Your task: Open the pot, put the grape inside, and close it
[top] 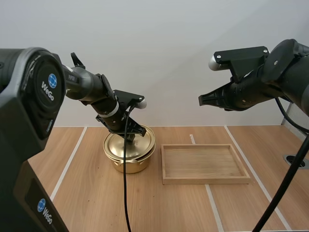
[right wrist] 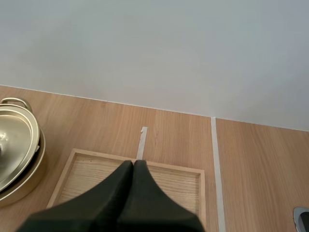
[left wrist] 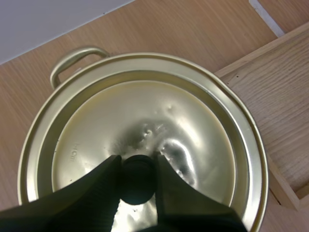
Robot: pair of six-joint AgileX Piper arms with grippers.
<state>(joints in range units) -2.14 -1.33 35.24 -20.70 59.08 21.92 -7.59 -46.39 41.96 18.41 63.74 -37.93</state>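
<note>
A golden pot (top: 129,163) stands on the table left of centre, its golden lid (top: 116,143) resting on it a little askew. My left gripper (top: 131,135) reaches down onto the lid. In the left wrist view the left gripper (left wrist: 136,162) is shut on the lid's black knob (left wrist: 137,182), in the middle of the lid (left wrist: 145,111). My right gripper (top: 202,100) hangs high above the table over the tray, shut on nothing. In the right wrist view the right gripper (right wrist: 134,164) shows as one dark wedge, with the pot (right wrist: 21,186) off to its side.
An empty wooden tray (top: 203,180) lies right of the pot, its rim close to the pot's side (left wrist: 251,65). White tape lines (top: 72,157) cross the wooden table. A round metal fitting (top: 295,160) sits at the right edge.
</note>
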